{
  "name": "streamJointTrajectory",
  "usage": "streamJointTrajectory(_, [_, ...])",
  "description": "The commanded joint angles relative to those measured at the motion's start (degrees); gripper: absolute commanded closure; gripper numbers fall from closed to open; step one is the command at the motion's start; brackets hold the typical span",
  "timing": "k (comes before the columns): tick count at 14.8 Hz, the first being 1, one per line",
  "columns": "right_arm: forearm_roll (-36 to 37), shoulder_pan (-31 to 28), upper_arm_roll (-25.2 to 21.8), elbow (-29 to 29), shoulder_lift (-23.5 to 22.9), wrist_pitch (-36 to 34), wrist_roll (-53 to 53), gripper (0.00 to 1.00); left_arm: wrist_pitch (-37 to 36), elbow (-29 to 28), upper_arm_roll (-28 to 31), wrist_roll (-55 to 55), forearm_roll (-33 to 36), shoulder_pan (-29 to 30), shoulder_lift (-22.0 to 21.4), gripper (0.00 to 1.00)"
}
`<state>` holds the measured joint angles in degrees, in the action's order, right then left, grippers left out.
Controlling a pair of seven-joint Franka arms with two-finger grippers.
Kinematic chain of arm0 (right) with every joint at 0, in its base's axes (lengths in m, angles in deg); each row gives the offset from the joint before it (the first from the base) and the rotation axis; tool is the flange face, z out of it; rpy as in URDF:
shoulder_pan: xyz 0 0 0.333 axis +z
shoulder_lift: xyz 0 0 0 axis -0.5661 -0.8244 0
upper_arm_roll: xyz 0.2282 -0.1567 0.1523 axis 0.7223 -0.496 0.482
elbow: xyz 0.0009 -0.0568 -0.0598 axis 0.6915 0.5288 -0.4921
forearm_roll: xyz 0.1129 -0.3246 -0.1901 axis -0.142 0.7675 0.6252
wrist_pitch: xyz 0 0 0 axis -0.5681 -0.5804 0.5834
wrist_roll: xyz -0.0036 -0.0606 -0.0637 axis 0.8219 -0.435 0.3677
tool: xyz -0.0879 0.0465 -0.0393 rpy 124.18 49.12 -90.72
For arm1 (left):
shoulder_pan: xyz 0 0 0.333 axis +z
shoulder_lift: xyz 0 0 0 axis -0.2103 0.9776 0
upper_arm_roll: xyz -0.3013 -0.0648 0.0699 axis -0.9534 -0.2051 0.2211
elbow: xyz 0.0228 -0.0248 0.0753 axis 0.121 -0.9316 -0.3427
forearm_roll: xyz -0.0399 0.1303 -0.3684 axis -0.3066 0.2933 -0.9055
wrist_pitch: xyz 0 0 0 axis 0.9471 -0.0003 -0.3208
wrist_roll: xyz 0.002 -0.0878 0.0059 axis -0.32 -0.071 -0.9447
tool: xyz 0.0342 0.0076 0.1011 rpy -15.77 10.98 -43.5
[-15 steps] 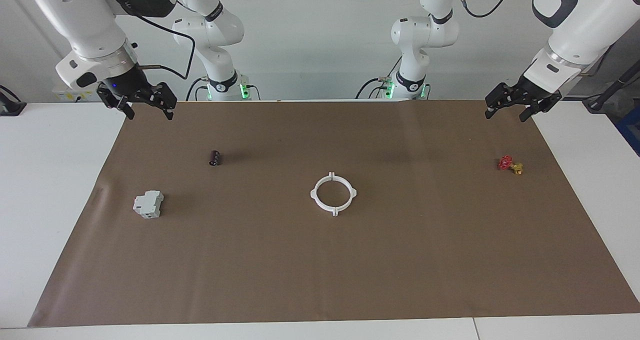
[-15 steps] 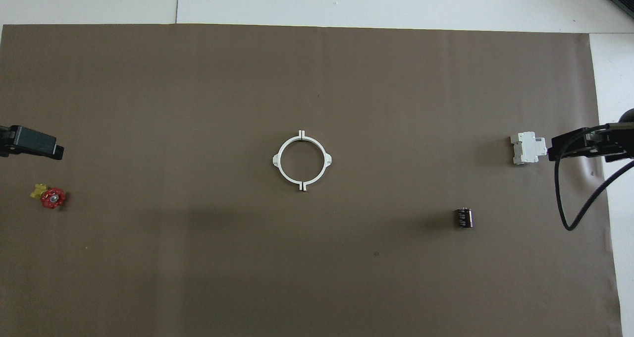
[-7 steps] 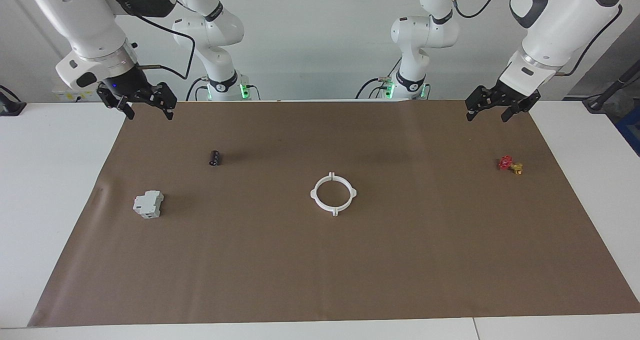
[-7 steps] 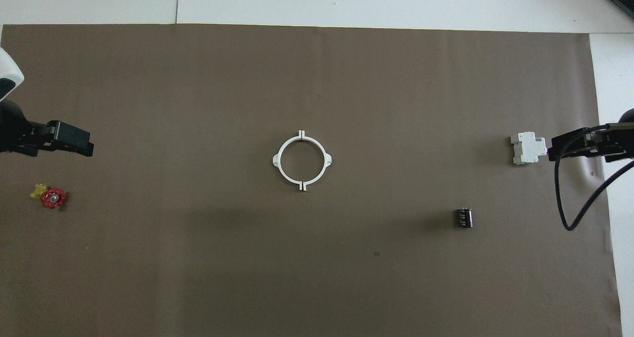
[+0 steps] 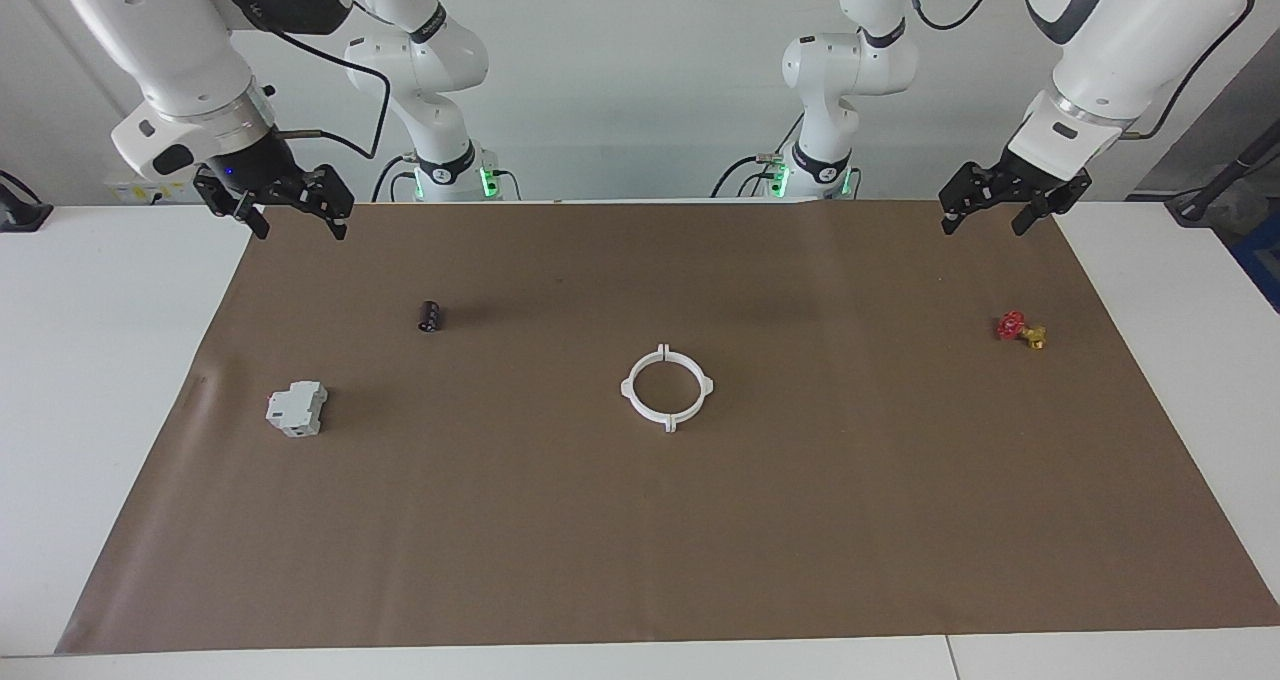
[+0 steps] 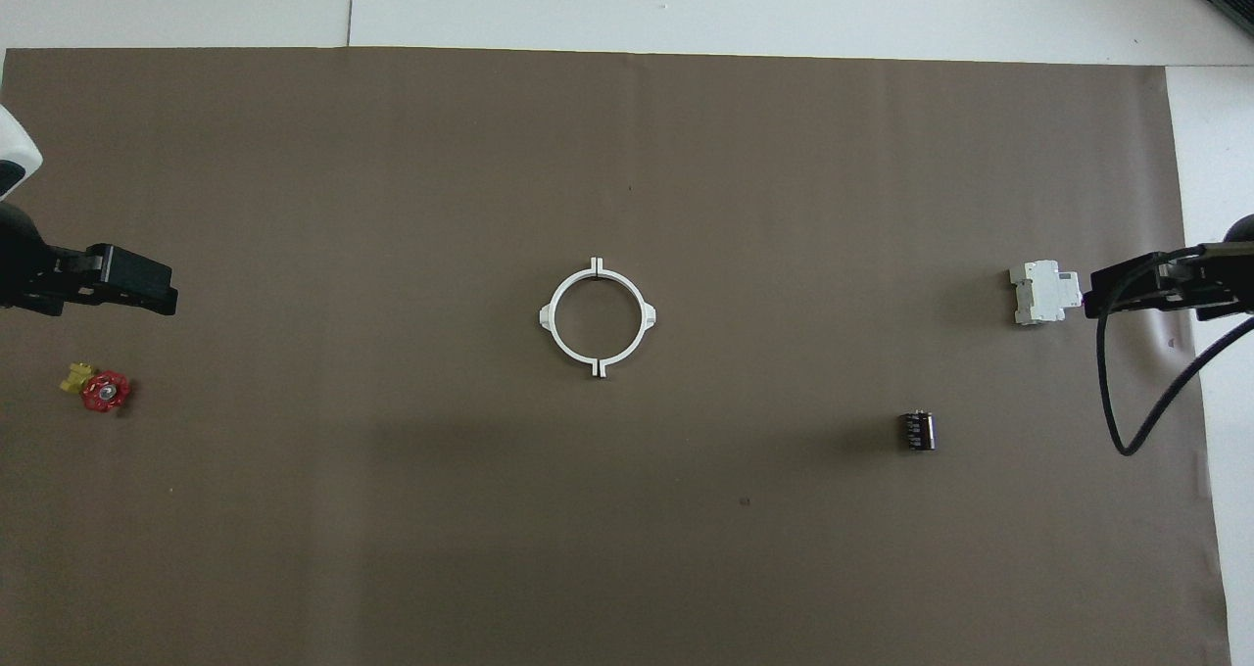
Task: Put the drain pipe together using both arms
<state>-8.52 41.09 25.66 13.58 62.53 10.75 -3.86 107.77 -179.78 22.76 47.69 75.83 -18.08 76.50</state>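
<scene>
The white ring (image 5: 667, 388) lies mid-table, well apart from both raised, empty, wide-open grippers, the left gripper (image 5: 994, 212) and right gripper (image 5: 298, 220) about equally distant.

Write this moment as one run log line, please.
white ring: mid-mat, halves together, untouched | left gripper: open, raised over mat side edge | right gripper: open, raised over mat side edge

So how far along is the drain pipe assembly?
Looks done: the two white half-rings lie together as one closed ring mid-mat, end tabs meeting. Nothing is in hand: the left pincer and right pincer both hang open and empty above the mat's opposite side edges. Whether the halves are actually latched cannot be told.
</scene>
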Motion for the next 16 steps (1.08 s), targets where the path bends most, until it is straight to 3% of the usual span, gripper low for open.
streamJointTrajectory(1, [-1.21,-0.64,0.33,0.76,1.02,-0.38,1.23,0.0,-1.22,0.03,-0.78,1.0,1.17,0.84,-0.06,0.0])
streamJointTrajectory(16, [-1.21,-0.64,0.33,0.76,1.02,-0.38,1.32,0.0,-1.22,0.65,-0.08,-0.15,1.26,1.11,-0.41,0.0])
